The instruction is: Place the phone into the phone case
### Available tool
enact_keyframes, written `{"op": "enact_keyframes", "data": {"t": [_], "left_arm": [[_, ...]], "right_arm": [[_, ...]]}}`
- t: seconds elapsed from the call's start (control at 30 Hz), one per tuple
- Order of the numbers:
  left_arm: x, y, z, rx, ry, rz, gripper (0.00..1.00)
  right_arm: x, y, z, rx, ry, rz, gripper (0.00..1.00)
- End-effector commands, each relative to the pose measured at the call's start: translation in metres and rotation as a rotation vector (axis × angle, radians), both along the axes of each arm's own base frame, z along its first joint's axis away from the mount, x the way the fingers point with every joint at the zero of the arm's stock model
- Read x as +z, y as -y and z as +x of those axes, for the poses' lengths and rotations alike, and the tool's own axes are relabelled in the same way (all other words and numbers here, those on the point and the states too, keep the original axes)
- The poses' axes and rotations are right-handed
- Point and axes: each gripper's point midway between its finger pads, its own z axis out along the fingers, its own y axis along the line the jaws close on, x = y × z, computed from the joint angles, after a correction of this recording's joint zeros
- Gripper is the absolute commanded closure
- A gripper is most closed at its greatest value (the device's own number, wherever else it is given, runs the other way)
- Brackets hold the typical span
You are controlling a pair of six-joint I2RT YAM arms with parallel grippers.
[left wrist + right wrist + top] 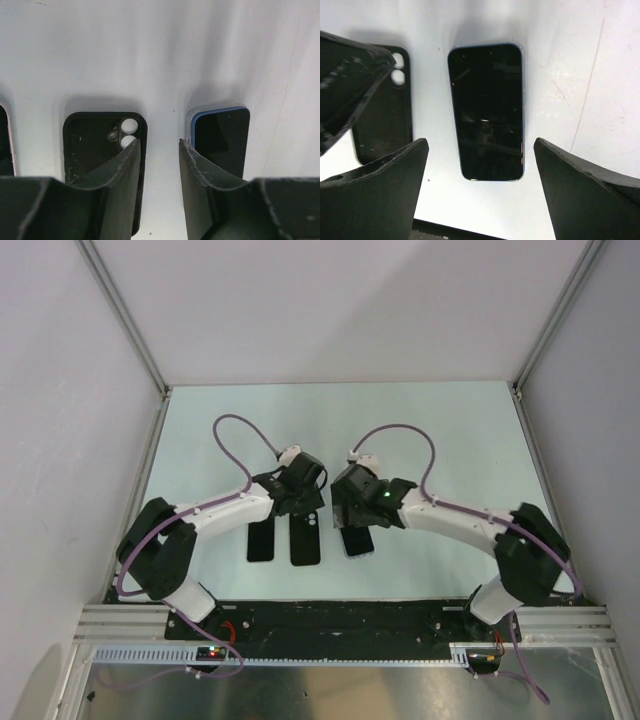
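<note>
Some of the phone case (90, 145) sits hidden behind the left hand (159, 145).

I am holding the left arm (215, 512) and the right arm (455, 520) bent inward, so the wrists are nearly meeting at the centre of the top view. The left gripper (159, 146) is pointing downward with its jaws narrowly parted and gripping nothing. The right gripper (480, 147) is hanging with its jaws spread wide, likewise gripping nothing.
</note>
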Motion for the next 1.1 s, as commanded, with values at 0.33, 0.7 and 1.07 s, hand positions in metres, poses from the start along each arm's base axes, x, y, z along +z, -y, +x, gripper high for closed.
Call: {"op": "enact_keyframes", "data": {"t": [0.33,0.7,1.07], "left_arm": [[0.002,0.064,0.067,-0.219,0.002,-0.043,0.63],[-0.024,0.074,0.07,-0.294,-0.043,-0.02,0.64],[-0.043,0.077,0.035,-0.352,-0.128,-0.036,0.67]], "right_arm": [[0.009,0.067,-0.055,-0.178,-0.019,0.172,0.58],[-0.027,0.05,-0.074,-0.161,-0.131,0.265,0.94],[-0.05,0.04,-0.069,-0.175,-0.191,0.34,1.0]]}}
